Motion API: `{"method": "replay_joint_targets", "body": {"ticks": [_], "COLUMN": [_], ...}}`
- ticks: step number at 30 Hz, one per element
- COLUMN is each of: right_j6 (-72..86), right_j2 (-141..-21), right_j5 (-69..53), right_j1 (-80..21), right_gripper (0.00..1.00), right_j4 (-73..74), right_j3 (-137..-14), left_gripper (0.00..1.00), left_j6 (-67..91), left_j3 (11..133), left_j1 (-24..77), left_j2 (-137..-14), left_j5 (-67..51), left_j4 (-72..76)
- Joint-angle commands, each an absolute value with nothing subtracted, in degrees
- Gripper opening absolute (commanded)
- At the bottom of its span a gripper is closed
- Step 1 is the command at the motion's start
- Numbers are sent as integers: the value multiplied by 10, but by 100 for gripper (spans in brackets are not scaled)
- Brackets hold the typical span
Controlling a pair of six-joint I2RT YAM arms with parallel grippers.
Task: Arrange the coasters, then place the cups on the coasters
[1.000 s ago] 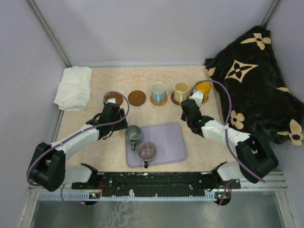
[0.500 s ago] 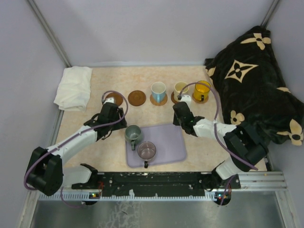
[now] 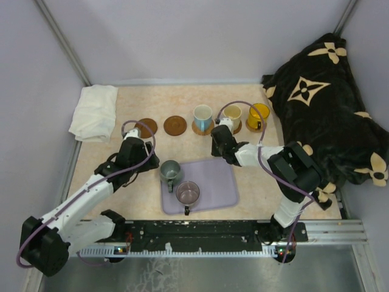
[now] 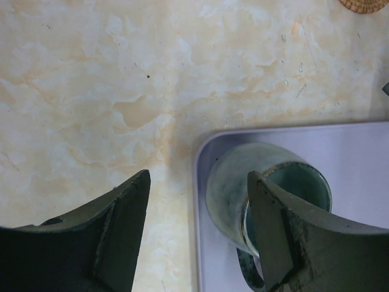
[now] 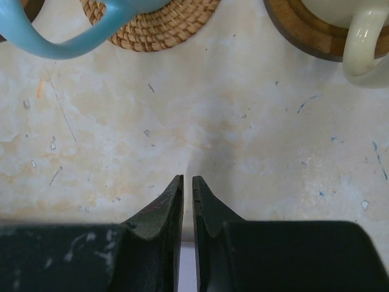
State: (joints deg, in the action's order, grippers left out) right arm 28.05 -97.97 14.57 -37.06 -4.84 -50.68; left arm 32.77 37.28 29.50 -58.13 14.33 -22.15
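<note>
Three cups seated on coasters: blue-white mug (image 3: 202, 114), cream mug (image 3: 231, 113), yellow mug (image 3: 259, 114). Bare coasters: far-left coaster (image 3: 148, 127), second coaster (image 3: 175, 125). Outstanding, on lavender tray (image 3: 222, 182): grey-green mug (image 3: 170, 171), purplish mug (image 3: 188, 193). Left gripper (image 4: 197, 182) jaws spread beside grey-green mug, nothing held; right gripper (image 5: 188, 179) closed, empty

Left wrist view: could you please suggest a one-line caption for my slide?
Open left gripper above the grey-green cup standing in a corner of the lavender tray.
</note>
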Motion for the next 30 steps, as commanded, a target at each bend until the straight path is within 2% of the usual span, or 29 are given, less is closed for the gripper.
{"method": "replay_joint_targets", "body": {"ticks": [1, 14, 15, 16, 17, 30], "right_j6": [276, 284, 284, 284, 284, 310], "right_j2": [-985, -994, -997, -999, -1003, -987], "right_j5": [140, 155, 156, 157, 156, 155], "right_j1": [-386, -401, -401, -401, -401, -411], "right_gripper": [12, 12, 11, 11, 11, 11], "right_j4": [-56, -47, -47, -47, -46, -6], "right_j3": [-525, -511, -512, -513, -515, -504], "left_gripper": [71, 73, 80, 92, 99, 99], "left_j6": [354, 386, 385, 385, 387, 489], "left_j3": [356, 327, 327, 328, 327, 324], "left_j1": [304, 352, 358, 364, 370, 462], "left_j2": [-529, -437, -434, -431, -430, -448], "left_j5": [133, 55, 54, 56, 56, 100], "left_j4": [-276, -331, -338, -342, -345, -380]}}
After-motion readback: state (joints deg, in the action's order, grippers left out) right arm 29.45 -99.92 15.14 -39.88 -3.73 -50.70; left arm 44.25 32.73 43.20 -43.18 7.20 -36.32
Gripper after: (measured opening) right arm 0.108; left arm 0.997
